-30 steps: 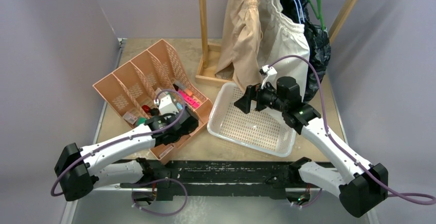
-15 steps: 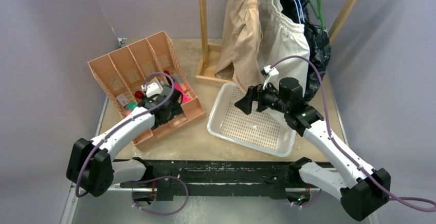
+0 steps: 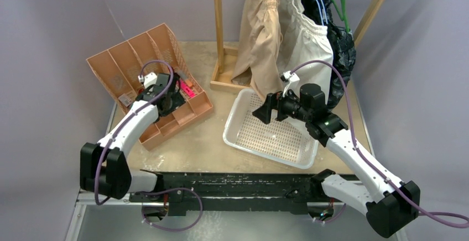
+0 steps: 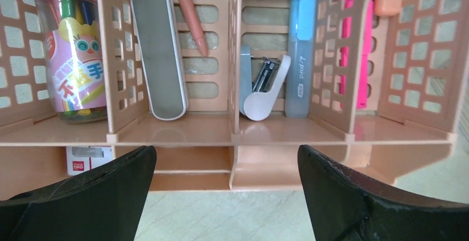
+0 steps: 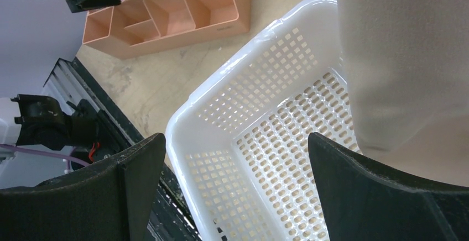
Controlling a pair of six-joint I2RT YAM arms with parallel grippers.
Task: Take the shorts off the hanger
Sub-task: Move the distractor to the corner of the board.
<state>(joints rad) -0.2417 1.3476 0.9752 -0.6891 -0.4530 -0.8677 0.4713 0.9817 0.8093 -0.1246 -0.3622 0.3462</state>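
Tan shorts (image 3: 260, 36) and white shorts (image 3: 303, 41) hang from the rail at the back, with darker pairs (image 3: 342, 50) behind them on blue and green hangers (image 3: 337, 3). My right gripper (image 3: 265, 109) hovers open over the white basket (image 3: 243, 136), just in front of the tan shorts and apart from them. Its wrist view shows tan fabric (image 5: 404, 58) to the upper right of the open right gripper (image 5: 238, 188). My left gripper (image 3: 168, 94) is open at the orange organizer (image 3: 119, 67). Nothing lies between the fingers of the left gripper (image 4: 227, 197).
The organizer (image 4: 232, 136) holds a marker tub (image 4: 69, 42), an eraser (image 4: 157, 47), a stapler (image 4: 265, 86) and pens. A wooden rack post (image 3: 219, 25) and its base stand behind the basket (image 5: 193, 108). A slanted wooden bar (image 3: 376, 3) is at the back right.
The left arm has swung left and back, and the orange organizer has slid with it toward the back left corner. The right arm has barely moved.
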